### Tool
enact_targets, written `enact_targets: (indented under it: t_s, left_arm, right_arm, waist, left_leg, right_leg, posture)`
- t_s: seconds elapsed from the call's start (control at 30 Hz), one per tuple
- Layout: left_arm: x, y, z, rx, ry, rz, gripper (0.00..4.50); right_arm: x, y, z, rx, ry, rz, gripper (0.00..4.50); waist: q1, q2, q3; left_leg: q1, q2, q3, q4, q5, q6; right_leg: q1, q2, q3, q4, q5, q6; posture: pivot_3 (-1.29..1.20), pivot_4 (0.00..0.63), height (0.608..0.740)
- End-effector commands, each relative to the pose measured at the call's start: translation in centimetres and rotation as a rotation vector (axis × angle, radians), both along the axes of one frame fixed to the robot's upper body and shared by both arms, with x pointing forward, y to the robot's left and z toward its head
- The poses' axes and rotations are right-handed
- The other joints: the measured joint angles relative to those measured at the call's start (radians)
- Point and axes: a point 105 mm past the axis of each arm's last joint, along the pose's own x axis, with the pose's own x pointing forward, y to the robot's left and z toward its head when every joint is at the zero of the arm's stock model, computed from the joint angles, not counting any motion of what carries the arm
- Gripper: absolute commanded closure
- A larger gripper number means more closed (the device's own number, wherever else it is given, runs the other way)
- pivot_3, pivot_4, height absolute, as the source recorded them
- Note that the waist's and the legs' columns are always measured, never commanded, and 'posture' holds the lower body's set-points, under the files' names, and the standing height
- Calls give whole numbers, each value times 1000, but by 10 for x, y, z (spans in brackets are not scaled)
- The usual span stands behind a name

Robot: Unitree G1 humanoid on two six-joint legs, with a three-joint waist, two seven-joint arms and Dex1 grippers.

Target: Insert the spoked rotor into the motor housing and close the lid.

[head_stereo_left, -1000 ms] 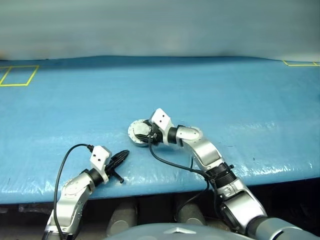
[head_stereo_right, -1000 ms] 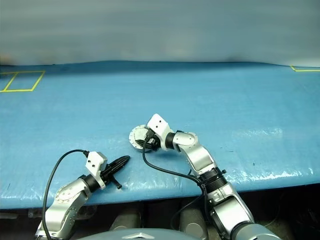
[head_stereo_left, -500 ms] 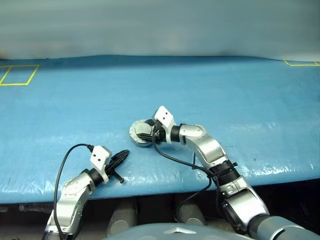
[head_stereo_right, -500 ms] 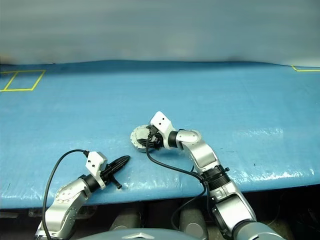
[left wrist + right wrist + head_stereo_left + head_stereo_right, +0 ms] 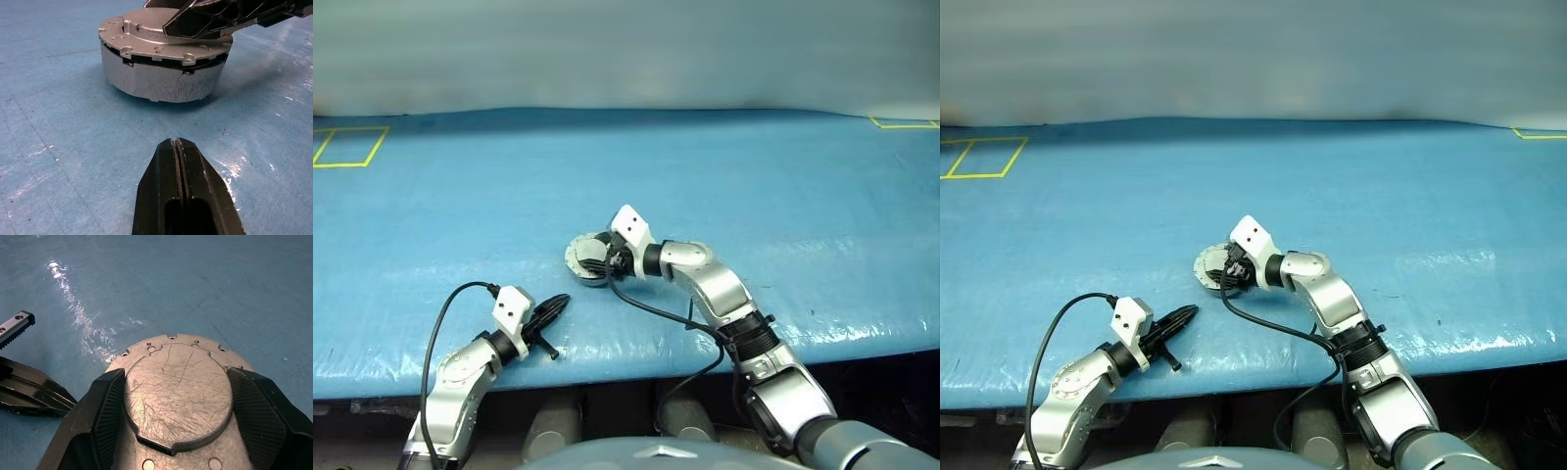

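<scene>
landmark: motor housing (image 5: pixel 588 260) with lid (image 5: pixel 177 393) down | on top: right gripper (image 5: pixel 599 262), 2 fingers straddling the lid, blocks approach from above and the right | near side: left gripper (image 5: pixel 551 309) pressed shut, bare blue table (image 5: pixel 460 196) between | far and left sides: open table

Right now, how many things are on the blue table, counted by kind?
Motor housing: 1
Lid, lying closed on the housing: 1
Robot gripper: 2, left and right
Yellow tape squares: 2
Total: 6
</scene>
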Motion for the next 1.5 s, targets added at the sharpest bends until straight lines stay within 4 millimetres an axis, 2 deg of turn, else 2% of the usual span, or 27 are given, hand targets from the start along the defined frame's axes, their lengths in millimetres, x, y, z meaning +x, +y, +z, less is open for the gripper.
enact_targets:
  t_s: [0.03,0.5,0.83,1.0,1.5]
  left_arm:
    - [-3,-4,2,-4,-12,-8,4500]
    - [-2,-3,2,-5,-15,-7,4500]
    - [-1,-4,3,-5,-15,-9,4500]
    - [-1,-4,3,-5,-14,-9,4500]
    - [-2,-5,3,-7,-15,-12,4500]
  right_arm:
    - [2,3,7,-11,-48,17,1517]
    - [3,-9,-9,-75,-21,5,1517]
    - [-2,-6,-9,-22,32,31,1517]
    - [-4,-6,-14,-69,14,49,1517]
    - [4,-12,-27,-126,14,-11,1517]
  waist:
    - [0,0,0]
    - [0,0,0]
    - [1,0,0]
    - [1,0,0]
    - [0,0,-1]
  left_leg:
    - [0,0,0,0,0,0]
    - [0,0,0,0,0,0]
    - [0,0,0,0,0,0]
    - [1,0,0,0,0,0]
    - [2,0,0,0,0,0]
  right_leg:
    - [0,0,0,0,0,0]
    - [1,0,0,0,0,0]
    - [1,0,0,0,0,0]
    - [1,0,0,0,0,0]
    - [2,0,0,0,0,0]
  posture:
    - [0,150,740]
    - [0,150,740]
    - [0,150,740]
    - [0,150,740]
    - [0,150,740]
